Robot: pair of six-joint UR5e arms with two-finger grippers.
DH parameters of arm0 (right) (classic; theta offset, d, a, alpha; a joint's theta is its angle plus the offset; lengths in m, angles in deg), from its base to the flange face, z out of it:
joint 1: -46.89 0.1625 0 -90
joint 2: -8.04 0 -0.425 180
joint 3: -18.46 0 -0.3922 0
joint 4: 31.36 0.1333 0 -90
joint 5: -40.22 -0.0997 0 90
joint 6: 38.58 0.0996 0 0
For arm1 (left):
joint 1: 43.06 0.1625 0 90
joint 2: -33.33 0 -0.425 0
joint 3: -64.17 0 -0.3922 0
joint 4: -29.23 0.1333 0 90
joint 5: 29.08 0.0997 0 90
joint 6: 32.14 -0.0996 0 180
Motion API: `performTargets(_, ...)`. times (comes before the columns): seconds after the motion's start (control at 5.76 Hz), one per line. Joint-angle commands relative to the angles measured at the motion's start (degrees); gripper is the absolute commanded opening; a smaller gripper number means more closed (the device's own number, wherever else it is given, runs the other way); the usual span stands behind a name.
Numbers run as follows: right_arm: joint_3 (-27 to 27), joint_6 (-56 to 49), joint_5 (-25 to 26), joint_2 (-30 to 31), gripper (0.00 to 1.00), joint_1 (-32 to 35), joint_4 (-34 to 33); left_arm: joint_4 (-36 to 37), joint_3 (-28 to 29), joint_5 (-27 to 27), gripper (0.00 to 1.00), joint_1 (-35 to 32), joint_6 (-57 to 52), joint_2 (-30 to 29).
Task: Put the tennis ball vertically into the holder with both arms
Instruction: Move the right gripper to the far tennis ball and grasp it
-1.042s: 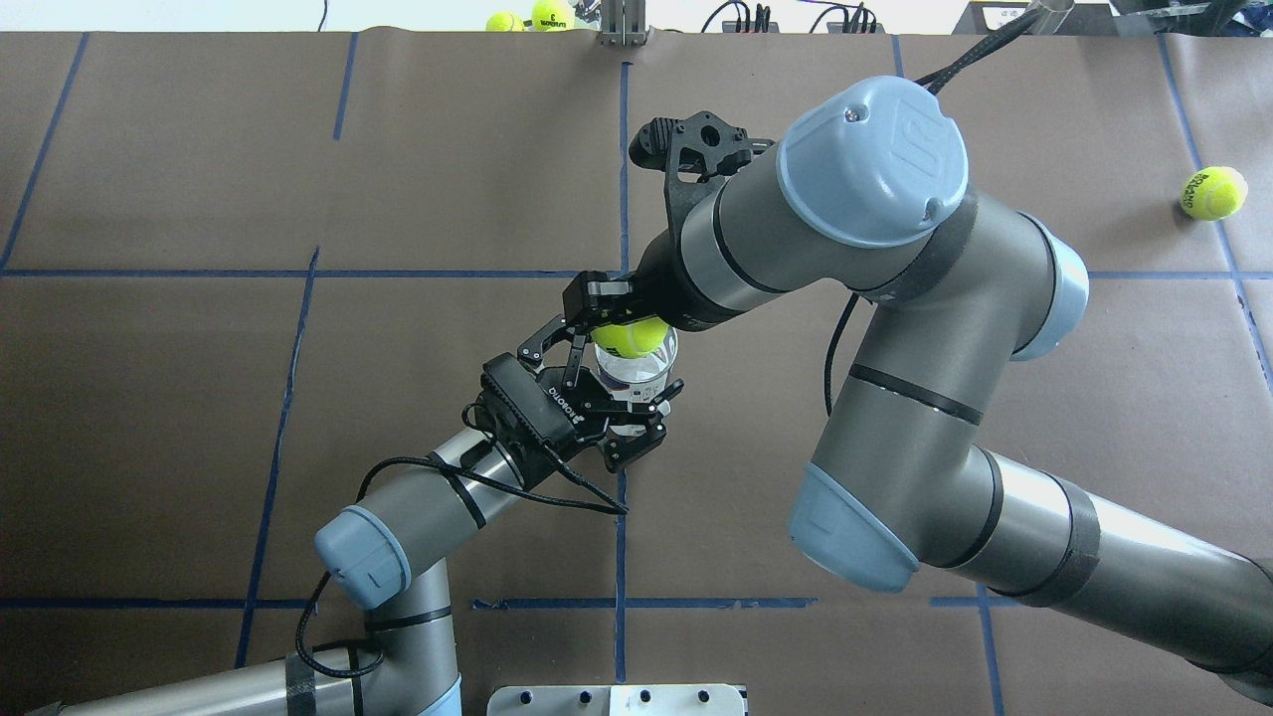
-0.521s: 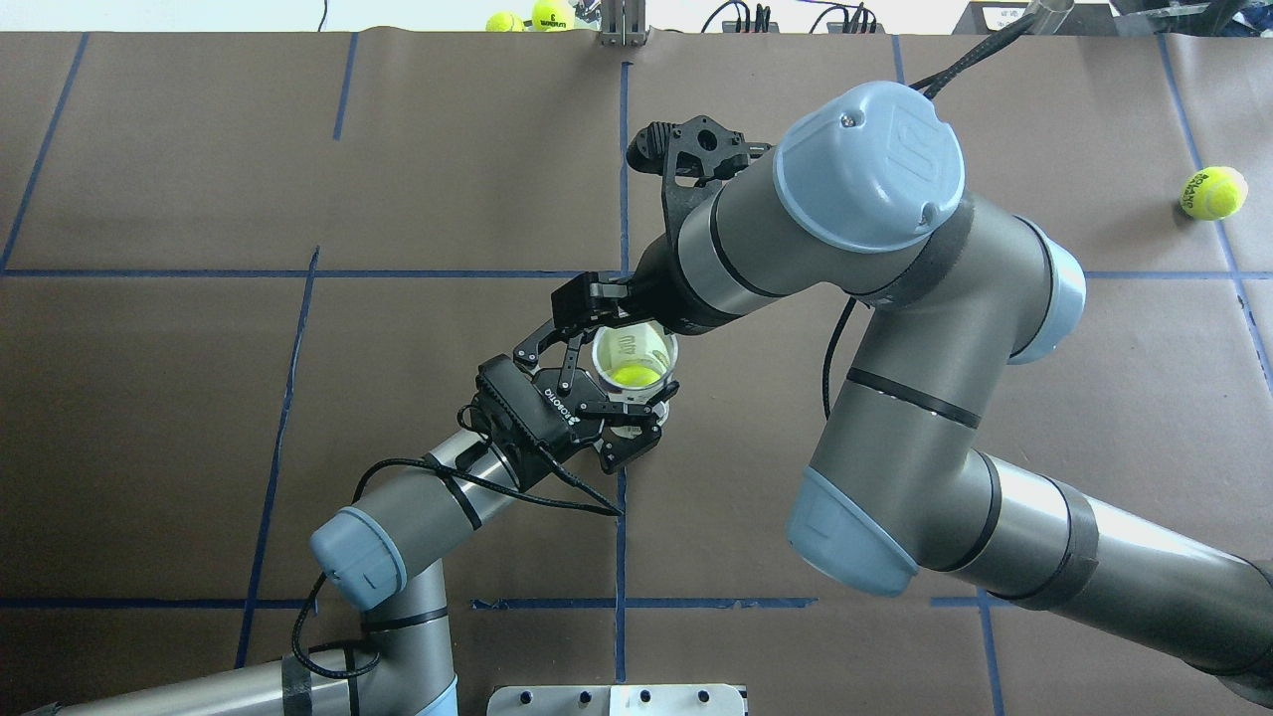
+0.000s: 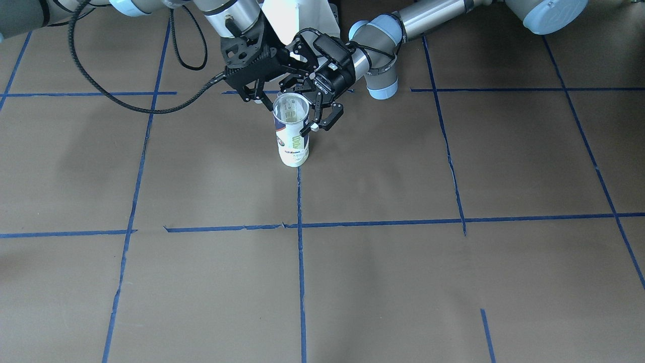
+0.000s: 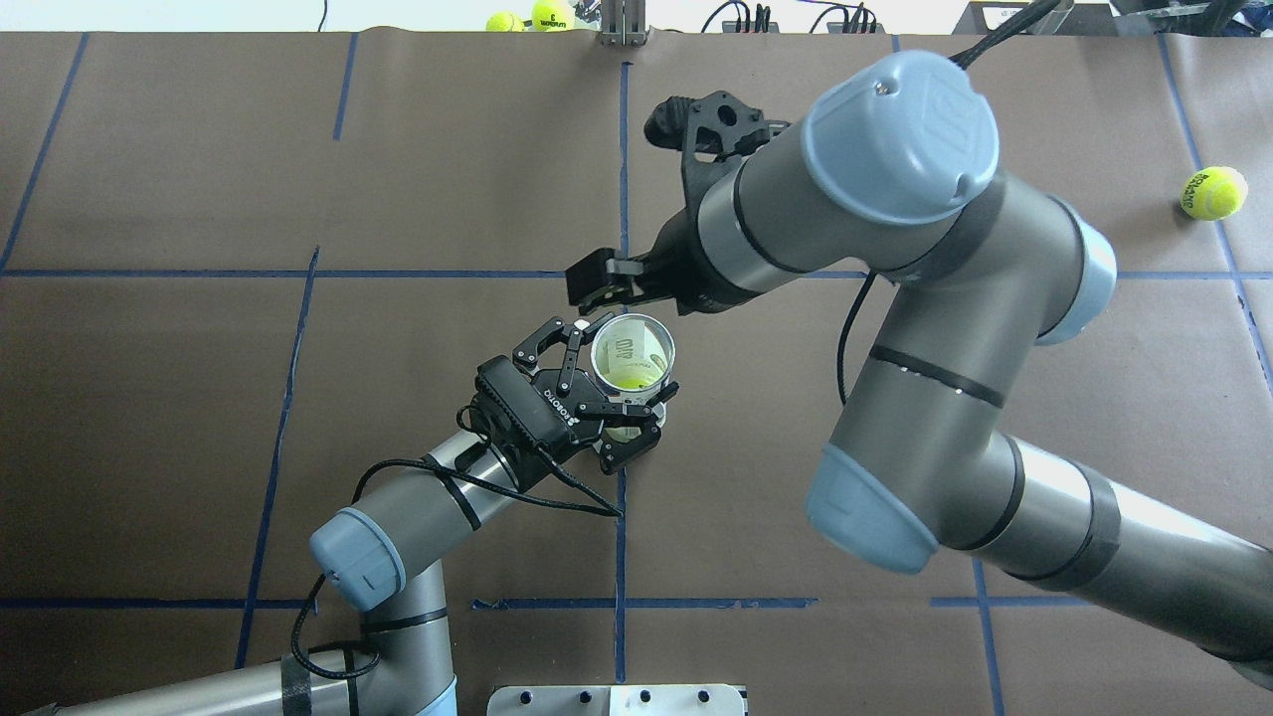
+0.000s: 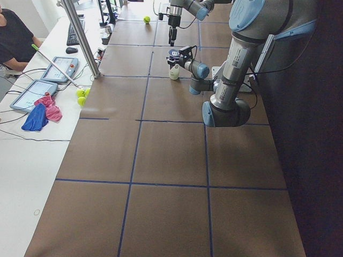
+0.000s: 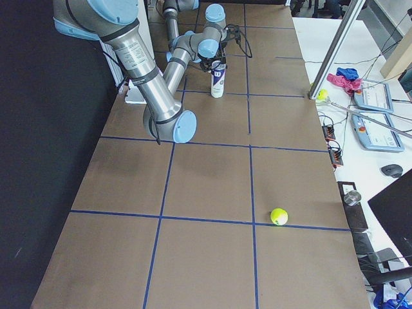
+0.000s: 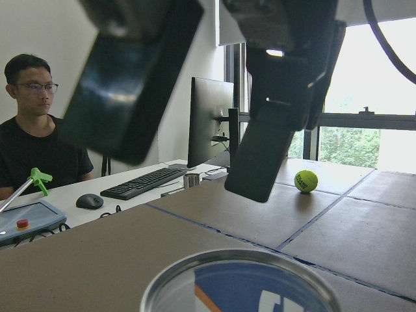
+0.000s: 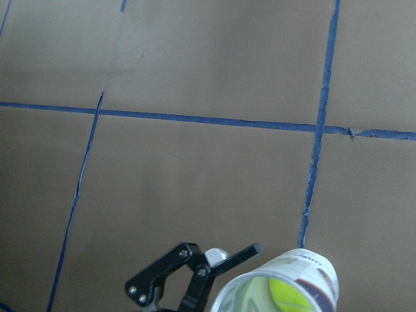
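Observation:
The holder (image 4: 656,350), a clear can with a Wilson label, stands upright at the table's middle and also shows in the front view (image 3: 293,146). The tennis ball (image 4: 633,378) lies inside it, low down, and shows through the open top in the right wrist view (image 8: 286,298). My left gripper (image 4: 625,400) is open around the holder, its fingers on either side of the can below the rim. My right gripper (image 4: 597,283) is open and empty, just beyond the holder's rim and above it. Its two spread fingers (image 7: 260,149) show in the left wrist view.
A loose tennis ball (image 4: 1213,192) lies at the far right of the table. Two more balls (image 4: 529,17) sit past the far edge. The right arm's elbow (image 4: 895,129) hangs over the right centre. Operator desks stand beyond the far edge.
The right gripper opened and the ball dropped from it into the holder. The right gripper then drew back, up and away from the rim. The left gripper stayed open around the holder.

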Motion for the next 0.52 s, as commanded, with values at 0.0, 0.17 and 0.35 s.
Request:
performTargets(0.0,-0.39,-9.67,-1.65,9.15,0.99,11.05,-1.66,-0.17,-0.09,0.00,0.97,0.00,0.01,-0.02)
performTargets(0.17,-3.18,-25.51,-1.30,15.48,0.99,18.08,-1.75,-1.13,-0.09,0.00,0.97,-0.09,0.01,0.06)
performTargets(0.35,-11.12,-34.81,-1.13,16.06,0.99,24.50,-1.14,-1.14,-0.18,0.00,0.97,-0.09,0.01,0.06)
